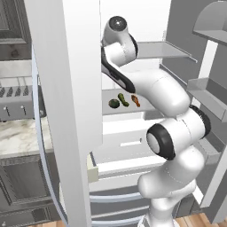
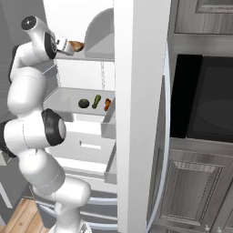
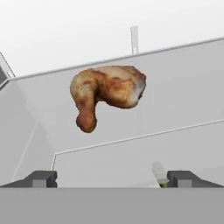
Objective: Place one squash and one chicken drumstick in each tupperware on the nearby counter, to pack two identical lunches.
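A plump golden-brown chicken drumstick (image 3: 108, 92) lies on the upper fridge shelf, straight ahead of my gripper (image 3: 113, 178), which is open and holds nothing. From the right base view the gripper (image 2: 69, 46) sits just short of that drumstick (image 2: 77, 45). On the shelf below lie a round dark green squash (image 1: 114, 103) (image 2: 83, 103), a slim elongated squash (image 1: 123, 99) (image 2: 96, 101) and a slimmer orange-brown drumstick (image 1: 135, 101) (image 2: 107, 104). The marble counter (image 1: 17, 137) is at the left. The tupperware is out of view.
The open white fridge door (image 1: 66, 111) stands close at the left of the arm, another door panel (image 2: 139, 113) at its right. Door bins (image 1: 208, 93) jut in on the right. A grey toaster (image 1: 17, 104) sits on the counter. Fridge drawers (image 1: 128, 142) lie below.
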Robot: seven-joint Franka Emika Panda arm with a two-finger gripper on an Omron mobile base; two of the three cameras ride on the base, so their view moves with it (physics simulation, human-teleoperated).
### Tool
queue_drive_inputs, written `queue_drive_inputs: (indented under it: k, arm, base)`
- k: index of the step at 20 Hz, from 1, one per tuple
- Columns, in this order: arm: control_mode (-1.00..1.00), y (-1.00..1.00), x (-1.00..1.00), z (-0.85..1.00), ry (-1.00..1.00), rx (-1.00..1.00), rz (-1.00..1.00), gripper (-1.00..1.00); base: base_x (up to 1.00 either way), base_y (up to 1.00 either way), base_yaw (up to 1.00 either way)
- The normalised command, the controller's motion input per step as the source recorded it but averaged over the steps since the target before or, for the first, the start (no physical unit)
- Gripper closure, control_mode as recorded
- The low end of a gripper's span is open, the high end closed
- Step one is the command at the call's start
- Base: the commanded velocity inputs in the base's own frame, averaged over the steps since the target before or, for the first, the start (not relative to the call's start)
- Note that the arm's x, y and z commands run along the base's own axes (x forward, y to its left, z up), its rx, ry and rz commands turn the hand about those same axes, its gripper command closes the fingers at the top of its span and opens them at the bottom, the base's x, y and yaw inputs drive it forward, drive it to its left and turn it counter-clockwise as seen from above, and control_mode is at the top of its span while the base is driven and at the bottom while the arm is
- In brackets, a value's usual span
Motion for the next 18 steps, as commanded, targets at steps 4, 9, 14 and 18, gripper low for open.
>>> queue_drive_inputs:
  k: [4,9,14,18]
  arm:
    - [-1.0,0.11,0.36,-0.03,0.05,0.0,-0.05,-1.0]
    - [-1.0,0.13,0.38,-0.03,0.05,0.0,-0.05,-1.0]
    - [-1.0,0.11,0.41,-0.04,0.04,0.0,-0.05,-1.0]
    - [-1.0,0.08,0.44,-0.07,0.02,0.0,-0.04,-1.0]
  base:
    - [0.0,0.0,0.0]
    - [0.0,0.0,0.0]
    - [0.0,0.0,0.0]
    - [0.0,0.0,0.0]
